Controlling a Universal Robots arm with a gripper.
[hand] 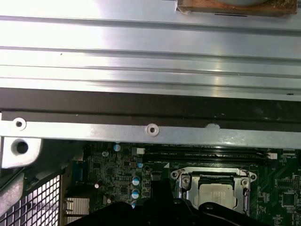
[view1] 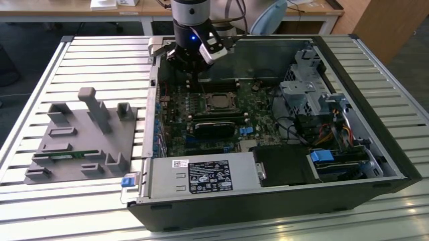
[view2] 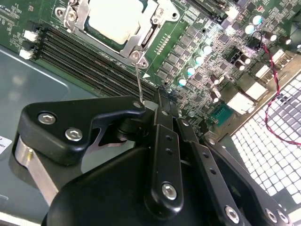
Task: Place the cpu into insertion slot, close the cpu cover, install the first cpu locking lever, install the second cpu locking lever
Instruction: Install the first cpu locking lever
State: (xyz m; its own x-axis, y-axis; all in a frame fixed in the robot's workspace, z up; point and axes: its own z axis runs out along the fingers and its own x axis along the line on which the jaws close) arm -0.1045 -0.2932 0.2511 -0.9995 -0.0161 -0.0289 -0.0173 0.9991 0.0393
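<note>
Status: cpu [view2: 115,19] was seated in the insertion slot [view1: 218,102], pale face up. The cpu cover [view2: 81,15] lay flat over it, its frame around the chip edges, so by my read the first two steps were done.

Key relation: in the exterior view the gripper [view1: 195,83] hung inside the open computer case [view1: 375,150], near its back wall. The slot lay at about 5 o'clock from the gripper, near it but not under it. From the slot, the gripper was at 11 o'clock.

In the second wrist view, one thin wire locking lever [view2: 138,80] rose from the screw at the cover's corner. It ran nearly straight to the tip of the gripper [view2: 160,101]. Its long axis pointed from the socket corner to the gripper and crossed over the memory slots [view2: 84,59]. The lever was raised off the motherboard [view2: 202,61], not latched down.

Gripper state: I could not tell whether it was clamped on the lever or only beside it. The lever's free end met the tip and went out of sight behind the gripper body. I could not tell whether this was the first or the second lever.

The first wrist view agreed: the cover frame sat closed around the chip, just past the dark gripper.

Off task: a grey fixture tray [view1: 80,135] sat on the desk [view1: 100,55] at 9 o'clock from the case, well apart from the gripper.
</note>
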